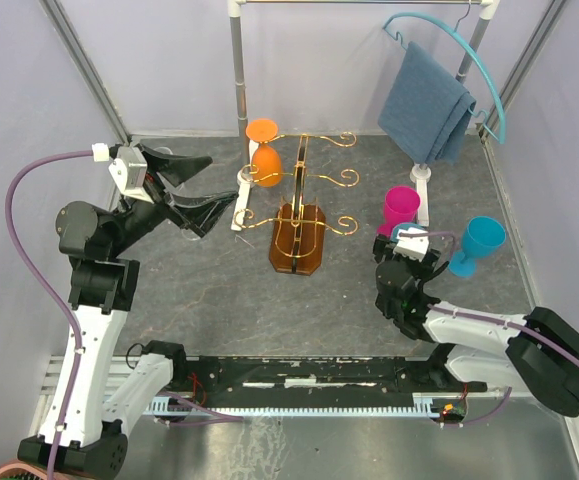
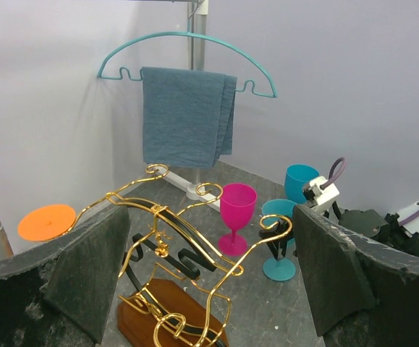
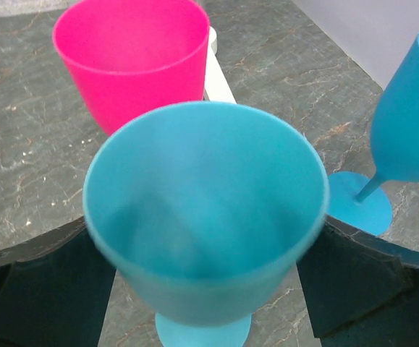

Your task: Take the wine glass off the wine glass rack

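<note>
Grey marbled surface (image 1: 199, 300) carries the gold wine glass rack (image 1: 299, 250), with an orange wine glass (image 1: 265, 160) hanging upside down from a left-side arm. Our left fingers (image 2: 86, 267) gape empty nearby. Our right fingers (image 3: 43, 296) straddle a teal glass (image 3: 205, 217), and we cannot tell whether they grip it.

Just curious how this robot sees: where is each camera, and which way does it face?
Top external: above and behind, looking down on the gold wire glass rack; both arms show.
Left wrist: faces across that rack toward a pink plastic wine glass; fingers show.
Right wrist: looks down into a teal plastic wine glass; fingers flank it.
All share the pink glass.
</note>
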Action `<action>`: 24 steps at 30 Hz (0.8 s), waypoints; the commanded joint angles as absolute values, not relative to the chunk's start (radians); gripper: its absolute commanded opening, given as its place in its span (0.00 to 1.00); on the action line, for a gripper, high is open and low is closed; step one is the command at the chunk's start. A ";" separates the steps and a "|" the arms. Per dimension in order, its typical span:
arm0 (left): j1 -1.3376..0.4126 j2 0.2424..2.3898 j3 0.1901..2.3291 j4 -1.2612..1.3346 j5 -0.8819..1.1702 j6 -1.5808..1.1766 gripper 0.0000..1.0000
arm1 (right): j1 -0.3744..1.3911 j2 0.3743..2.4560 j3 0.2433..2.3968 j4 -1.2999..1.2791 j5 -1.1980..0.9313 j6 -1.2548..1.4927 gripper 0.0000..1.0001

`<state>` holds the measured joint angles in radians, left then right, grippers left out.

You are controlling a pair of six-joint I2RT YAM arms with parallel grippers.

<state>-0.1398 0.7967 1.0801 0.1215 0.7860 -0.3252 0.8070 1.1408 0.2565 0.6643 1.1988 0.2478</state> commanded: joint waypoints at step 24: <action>-0.139 1.033 1.236 -0.081 0.473 -0.451 0.99 | 1.171 0.650 0.556 -0.057 1.484 0.200 1.00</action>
<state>-0.1398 0.9398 1.1637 -0.0147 0.6064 -0.3588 1.1229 0.6876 0.4561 0.0654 1.3911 0.2459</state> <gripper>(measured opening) 0.990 0.999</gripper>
